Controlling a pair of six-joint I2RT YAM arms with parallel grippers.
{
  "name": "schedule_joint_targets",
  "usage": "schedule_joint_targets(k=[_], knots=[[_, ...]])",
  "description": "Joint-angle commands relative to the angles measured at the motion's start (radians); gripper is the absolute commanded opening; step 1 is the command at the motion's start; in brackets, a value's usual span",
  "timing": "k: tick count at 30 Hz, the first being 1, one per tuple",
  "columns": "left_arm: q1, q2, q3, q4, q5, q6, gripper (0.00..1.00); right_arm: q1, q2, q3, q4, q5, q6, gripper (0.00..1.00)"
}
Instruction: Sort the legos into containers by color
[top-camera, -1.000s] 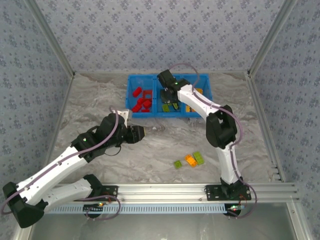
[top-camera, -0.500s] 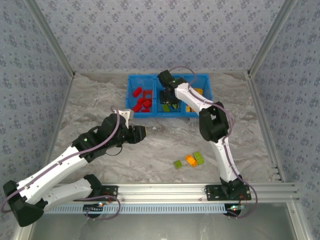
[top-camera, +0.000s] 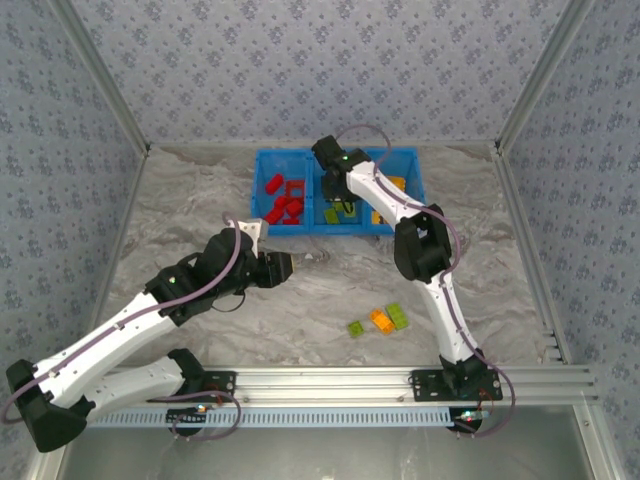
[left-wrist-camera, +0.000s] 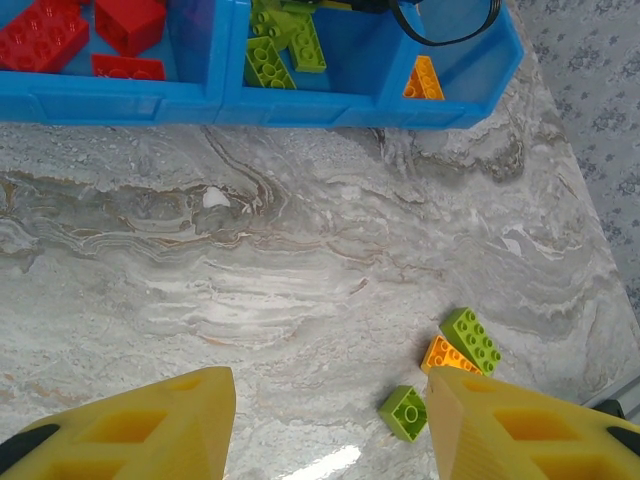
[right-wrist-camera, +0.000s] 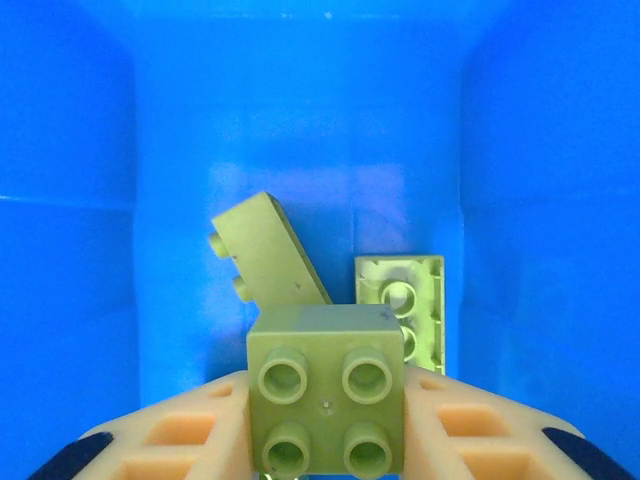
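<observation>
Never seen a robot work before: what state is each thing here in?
left gripper: open, empty.
right gripper: shut on green two-by-two brick.
green two-by-two brick: held over middle compartment.
blue tray: holds red bricks, green bricks, orange brick, separately.
three loose bricks: lying unsorted on table.

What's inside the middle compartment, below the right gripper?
A tipped green brick and a flat green brick lie on the floor of the middle compartment. The right gripper holds a square green brick over it, which hides whatever lies directly beneath.
</observation>
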Motion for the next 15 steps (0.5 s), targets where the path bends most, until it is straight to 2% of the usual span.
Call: schedule_joint_targets(k=[1,9,15], knots=[[-0.011,0.005,0.046,0.004,-0.014,0.001,0.54,0.015,0.033,0.040,-0.023,0.015,-0.029,0.36],[-0.019,0.008,0.044,0.006,-0.018,0.000,0.54,-0.018,0.066,0.111,-0.023,0.056,-0.024,0.37],[-0.059,0.039,0.045,0.089,-0.008,0.026,0.54,-0.036,0.158,0.221,-0.034,0.056,-0.052,0.37]])
